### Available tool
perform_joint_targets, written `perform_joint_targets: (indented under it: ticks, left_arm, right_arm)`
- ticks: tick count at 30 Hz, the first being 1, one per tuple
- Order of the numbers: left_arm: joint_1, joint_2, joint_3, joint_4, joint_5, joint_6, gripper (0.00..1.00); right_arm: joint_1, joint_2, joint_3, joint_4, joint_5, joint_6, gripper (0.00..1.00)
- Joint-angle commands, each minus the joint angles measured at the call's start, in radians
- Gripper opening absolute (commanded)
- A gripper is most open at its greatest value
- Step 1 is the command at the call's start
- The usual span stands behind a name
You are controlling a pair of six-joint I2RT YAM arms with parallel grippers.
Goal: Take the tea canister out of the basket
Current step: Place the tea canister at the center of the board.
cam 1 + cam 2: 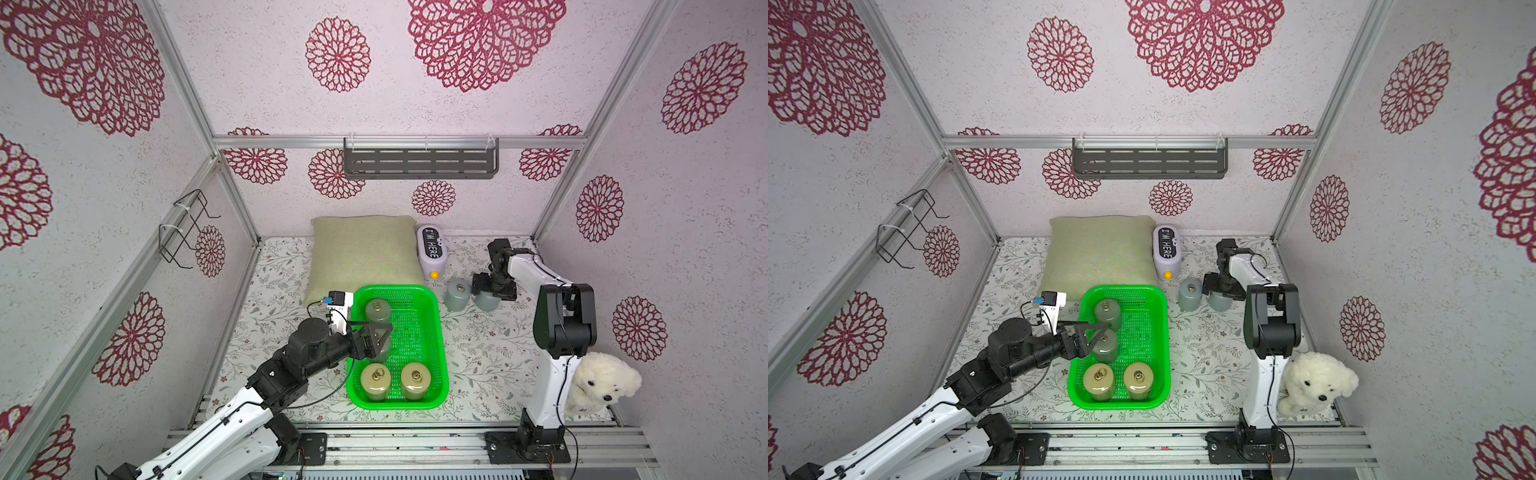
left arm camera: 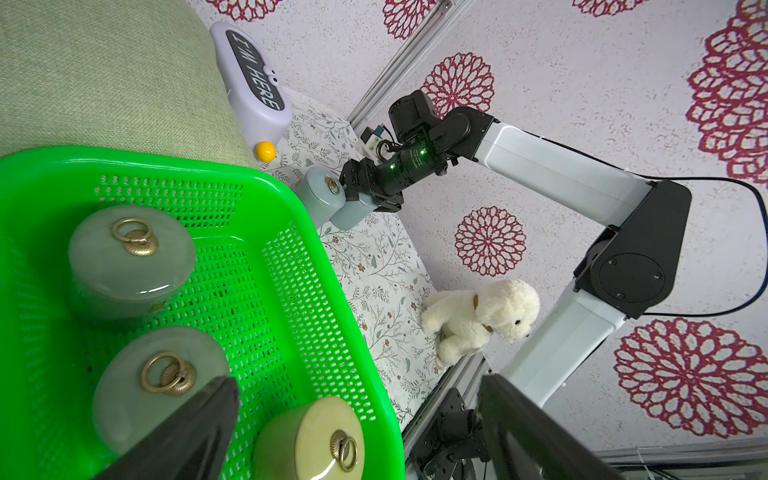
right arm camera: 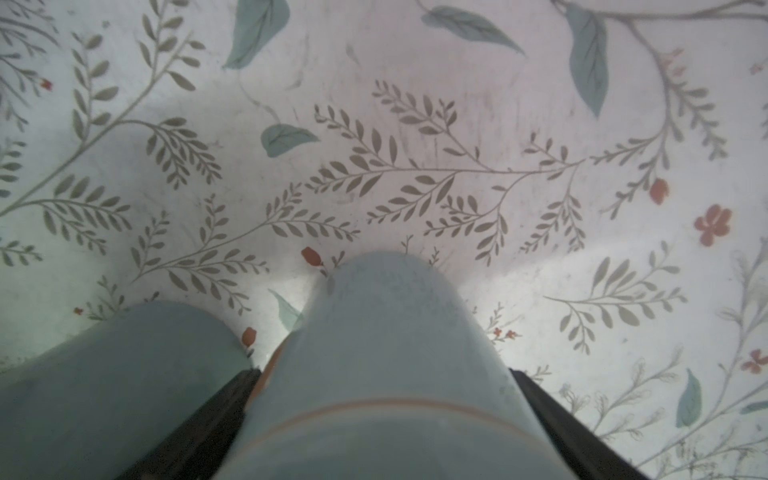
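Observation:
The green basket [image 1: 444, 357] [image 1: 1167, 353] [image 2: 328, 257] holds two grey-green tea canisters [image 1: 377, 309] [image 2: 129, 257] and two yellowish ones [image 1: 415, 379] [image 2: 307, 440]. My left gripper [image 1: 384, 338] [image 1: 1104, 340] [image 2: 357, 380] hovers open over the basket, its fingers well above the canisters, holding nothing. To the right of the basket two blue-grey canisters stand on the table. My right gripper [image 1: 488, 293] [image 3: 384, 370] straddles one of them [image 1: 486, 302] [image 3: 386, 374], fingers close at both sides with a thin gap at one. The other [image 1: 457, 294] stands beside it.
A green cushion [image 1: 363, 249] lies behind the basket, with a lilac "I'M HERE" box [image 1: 432, 251] beside it. A white plush dog [image 1: 602, 384] sits at the right arm's base. A grey slotted shelf [image 1: 419, 162] hangs on the back wall and a wire rack [image 1: 187, 228] on the left wall.

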Motion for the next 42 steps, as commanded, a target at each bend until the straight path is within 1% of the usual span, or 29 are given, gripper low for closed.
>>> perform_joint_targets:
  ticks: [1, 5, 11, 14, 19, 24, 30, 37, 42]
  left_arm:
    - [-0.009, 0.001, 0.007, -0.02, -0.012, 0.016, 0.97]
    - [-0.009, -0.005, 0.009, -0.026, -0.016, 0.016, 0.97]
    - [-0.009, -0.008, 0.015, -0.054, -0.036, 0.022, 0.97]
    - [-0.009, -0.004, 0.023, -0.079, -0.056, 0.025, 0.97]
    - [-0.009, 0.005, 0.039, -0.145, -0.066, 0.028, 0.97]
    - [-0.009, 0.015, 0.047, -0.217, -0.06, 0.024, 0.97]
    - [-0.009, 0.016, 0.044, -0.276, -0.024, -0.003, 0.97]
    - [-0.009, -0.015, 0.044, -0.345, -0.012, -0.023, 0.97]
    - [-0.009, -0.035, 0.045, -0.399, 0.005, -0.026, 0.97]
  right_arm:
    - [-0.003, -0.092, 0.011, -0.005, -0.003, 0.016, 0.99]
    - [-0.002, -0.158, -0.009, -0.003, 0.006, 0.042, 0.99]
    - [0.009, -0.304, -0.088, 0.016, 0.005, 0.066, 0.99]
    - [0.038, -0.37, -0.121, 0.01, -0.006, 0.06, 0.99]
    - [0.159, -0.46, -0.146, -0.016, -0.007, 0.044, 0.99]
    - [0.319, -0.508, -0.152, -0.075, 0.001, 0.051, 0.99]
    - [0.503, -0.533, -0.155, -0.13, 0.006, 0.064, 0.99]
    - [0.681, -0.563, -0.222, -0.128, -0.021, 0.095, 0.99]
    - [0.805, -0.561, -0.237, -0.148, -0.018, 0.13, 0.99]
